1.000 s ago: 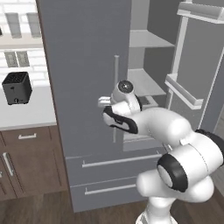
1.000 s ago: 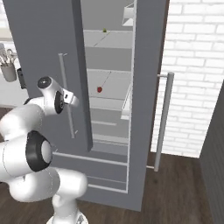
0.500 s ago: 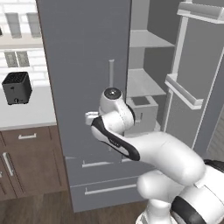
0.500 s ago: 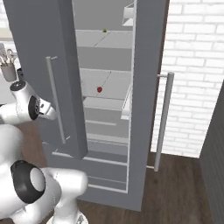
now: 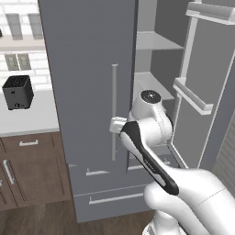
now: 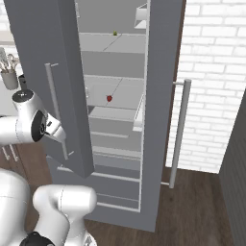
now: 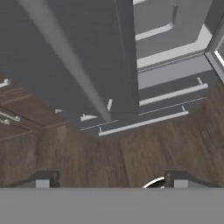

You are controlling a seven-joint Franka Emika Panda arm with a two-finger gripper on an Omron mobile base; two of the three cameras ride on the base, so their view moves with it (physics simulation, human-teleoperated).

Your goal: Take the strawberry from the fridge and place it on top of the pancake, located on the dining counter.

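The grey fridge (image 5: 87, 69) stands with both doors swung out. Inside, the small dark-red strawberry (image 6: 109, 98) lies on a middle shelf (image 6: 120, 93). My gripper (image 5: 115, 124) sits right at the left door's slim vertical handle (image 5: 114, 105), on the outer face of that door and well left of the strawberry. In the hand view my gripper (image 7: 109, 178) is open, its fingertips (image 7: 43, 178) wide apart with nothing between them, looking down at the fridge drawers (image 7: 166, 94) and the wood floor. The pancake and the dining counter are out of view.
A small yellow-green item (image 6: 115, 33) lies on an upper shelf. The right door (image 6: 161, 96) with its long handle (image 6: 178, 129) stands out toward a white brick wall (image 6: 211, 72). A black appliance (image 5: 17, 92) sits on the wall counter above brown cabinets (image 5: 27, 170).
The left fridge door has swung further out, and my arm has gone left with it. The jaws, shut at the handle before, now stand open.
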